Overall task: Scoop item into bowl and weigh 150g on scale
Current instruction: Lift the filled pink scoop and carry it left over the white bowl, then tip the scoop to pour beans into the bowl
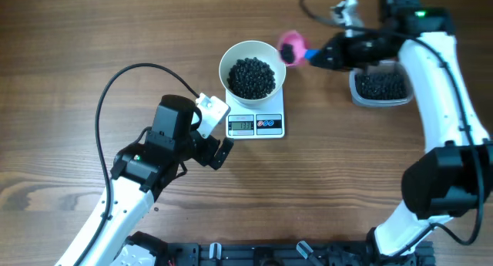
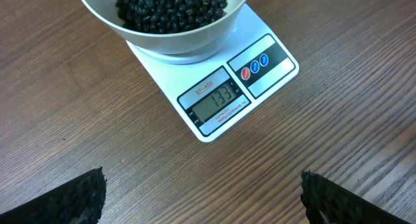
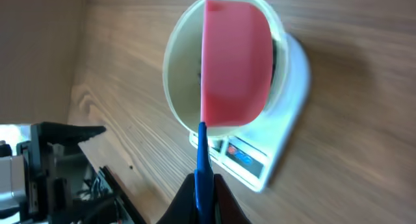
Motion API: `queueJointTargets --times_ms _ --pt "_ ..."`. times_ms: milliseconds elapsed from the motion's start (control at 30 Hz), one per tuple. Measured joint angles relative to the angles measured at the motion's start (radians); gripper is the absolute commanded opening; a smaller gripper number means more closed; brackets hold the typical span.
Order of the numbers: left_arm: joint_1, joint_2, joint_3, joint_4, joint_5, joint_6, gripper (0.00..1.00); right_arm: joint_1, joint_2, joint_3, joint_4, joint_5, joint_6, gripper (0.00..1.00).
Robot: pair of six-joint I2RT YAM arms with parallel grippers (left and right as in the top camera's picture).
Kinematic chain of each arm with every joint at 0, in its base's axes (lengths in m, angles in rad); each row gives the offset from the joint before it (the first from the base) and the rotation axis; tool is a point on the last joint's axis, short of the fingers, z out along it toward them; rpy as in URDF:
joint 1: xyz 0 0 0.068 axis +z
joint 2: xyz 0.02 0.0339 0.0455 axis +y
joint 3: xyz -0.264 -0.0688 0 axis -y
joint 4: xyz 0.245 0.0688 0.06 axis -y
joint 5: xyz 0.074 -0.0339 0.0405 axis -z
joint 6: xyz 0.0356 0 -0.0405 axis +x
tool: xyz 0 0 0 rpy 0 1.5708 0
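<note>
The right gripper (image 3: 205, 203) is clamped shut on the blue handle (image 3: 202, 152) of a pink scoop (image 3: 237, 68). The scoop is held at the rim of the white bowl (image 1: 228, 59), on the side away from the scale's display (image 2: 218, 97). The bowl is set on the scale (image 2: 175, 78), and the black beans (image 2: 172, 6) are heaped inside it. 133 is shown on the display. More beans are seen in a clear tub (image 1: 354, 89) well apart from the scale. The left gripper (image 2: 201, 191) is held wide open near the scale's display edge, touching nothing.
</note>
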Motion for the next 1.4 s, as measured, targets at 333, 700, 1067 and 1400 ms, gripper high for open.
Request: queueJointTargets --times_ms 333,700,1067,1400 --pt "0.000 0.000 0.000 0.000 0.000 0.000 1.00 0.232 0.000 0.000 0.088 0.280 0.080 0.04" --pt "0.000 0.000 0.000 0.000 0.000 0.000 1.00 0.395 0.000 0.000 0.117 0.640 0.032 0.04" --pt "0.000 0.000 0.000 0.000 0.000 0.000 1.00 0.491 0.000 0.000 0.126 0.866 -0.057 0.04" --pt "0.000 0.000 0.000 0.000 0.000 0.000 1.00 0.492 0.000 0.000 0.148 0.900 -0.077 0.04"
